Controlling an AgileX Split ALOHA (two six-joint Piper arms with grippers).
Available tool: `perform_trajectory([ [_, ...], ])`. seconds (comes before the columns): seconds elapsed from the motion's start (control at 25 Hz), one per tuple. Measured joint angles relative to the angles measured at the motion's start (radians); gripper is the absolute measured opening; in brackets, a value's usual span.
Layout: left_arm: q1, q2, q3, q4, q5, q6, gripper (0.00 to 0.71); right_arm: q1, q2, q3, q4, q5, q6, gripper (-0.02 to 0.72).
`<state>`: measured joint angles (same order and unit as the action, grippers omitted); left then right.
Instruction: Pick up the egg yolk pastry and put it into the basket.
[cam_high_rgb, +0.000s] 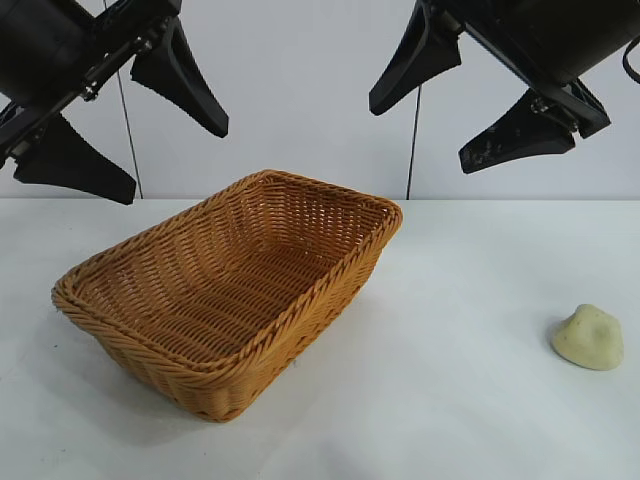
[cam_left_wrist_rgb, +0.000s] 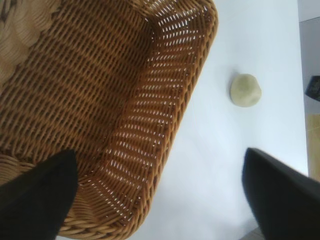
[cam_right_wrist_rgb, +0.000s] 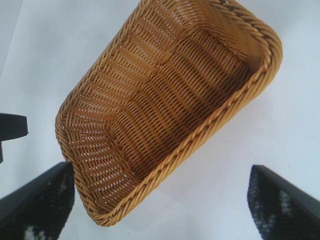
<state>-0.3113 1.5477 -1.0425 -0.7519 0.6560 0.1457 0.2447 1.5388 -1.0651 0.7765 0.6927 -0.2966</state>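
Observation:
The egg yolk pastry (cam_high_rgb: 588, 337), a small pale yellowish dome, lies on the white table at the right, well apart from the basket; it also shows in the left wrist view (cam_left_wrist_rgb: 245, 90). The orange-tan wicker basket (cam_high_rgb: 330, 280) stands empty at centre-left and shows in both wrist views (cam_left_wrist_rgb: 200, 65) (cam_right_wrist_rgb: 210, 125). My left gripper (cam_high_rgb: 128, 128) hangs open high above the basket's left end. My right gripper (cam_high_rgb: 445, 118) hangs open high above the table right of the basket. Neither holds anything.
The white table (cam_high_rgb: 460, 400) runs back to a pale wall. Bare table lies between the basket and the pastry.

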Motion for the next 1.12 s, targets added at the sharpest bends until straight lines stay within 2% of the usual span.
perform_trajectory([
  [1.12, 0.001, 0.0, 0.0, -0.006, -0.021, 0.0, 0.643, 0.0, 0.0, 0.0, 0.0, -0.007, 0.0, 0.67],
])
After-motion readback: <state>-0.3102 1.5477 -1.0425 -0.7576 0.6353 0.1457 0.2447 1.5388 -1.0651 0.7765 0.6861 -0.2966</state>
